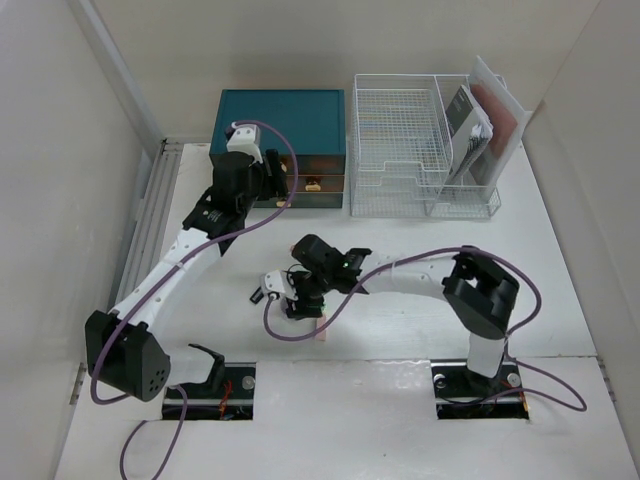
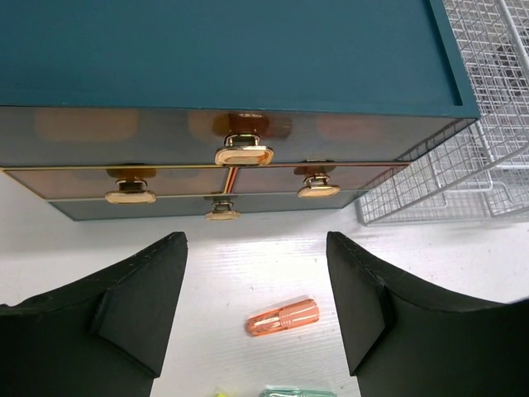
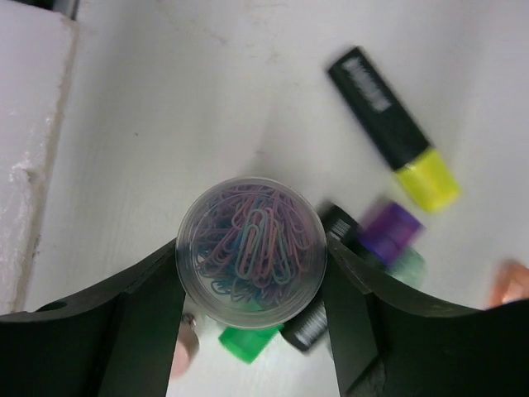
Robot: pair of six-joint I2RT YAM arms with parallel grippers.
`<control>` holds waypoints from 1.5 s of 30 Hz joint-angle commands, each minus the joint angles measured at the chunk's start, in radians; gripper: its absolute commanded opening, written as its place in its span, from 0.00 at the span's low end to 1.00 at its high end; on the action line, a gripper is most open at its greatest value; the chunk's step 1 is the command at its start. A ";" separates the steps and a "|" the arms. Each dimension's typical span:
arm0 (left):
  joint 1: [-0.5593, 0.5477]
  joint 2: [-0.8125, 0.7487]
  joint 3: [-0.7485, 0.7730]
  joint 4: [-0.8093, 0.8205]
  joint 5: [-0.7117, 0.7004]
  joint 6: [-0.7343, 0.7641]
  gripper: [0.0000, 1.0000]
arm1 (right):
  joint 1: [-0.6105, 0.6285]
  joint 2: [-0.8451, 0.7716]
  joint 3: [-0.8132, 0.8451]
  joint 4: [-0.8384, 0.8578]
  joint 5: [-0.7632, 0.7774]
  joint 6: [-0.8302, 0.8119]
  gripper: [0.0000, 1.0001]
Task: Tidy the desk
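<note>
The surface [image 1: 560, 300] is the white matte top that fills the floor of the overhead view. The edge with its two cut-outs [image 1: 210, 392] lies nearest my arm bases, and the opposite edge runs along the back wall. Its near end runs out of the frame, so I cannot tell which way its long axis lies.

A clear round jar [image 3: 252, 240] is held just above the surface, packed with coloured paper clips. My right tool [image 3: 252, 273] is clamped on it, one finger against each side. Loose markers lie close around the jar. A black one with a yellow cap [image 3: 395, 128] lies slantwise and apart. A purple one [image 3: 390, 231] and a green one [image 3: 248, 341] are just beside the jar, both blurred.

At the back left stands a teal drawer box [image 1: 283, 120] with gold handles [image 2: 244, 153] on its drawer fronts. I cannot see what the drawers hold. Touching its right side is a white wire rack [image 1: 395, 140]. The upright slot at the rack's right end holds papers and booklets [image 1: 480, 125], which lean to the right.

My left tool [image 2: 256, 265] hovers in front of the drawer box with its fingers apart and nothing between them. An orange marker [image 2: 282, 318] lies on the surface below the gap.
</note>
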 commanded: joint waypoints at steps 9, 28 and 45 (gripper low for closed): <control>0.001 0.099 0.017 0.056 0.030 -0.010 0.65 | -0.147 -0.328 -0.007 -0.054 0.232 0.072 0.00; 0.001 0.291 0.167 0.056 -0.079 0.019 0.62 | -0.453 -0.490 0.034 -0.148 0.057 0.095 0.00; 0.001 0.382 0.287 0.028 -0.143 0.057 0.46 | -0.482 -0.509 0.025 -0.130 0.026 0.113 0.00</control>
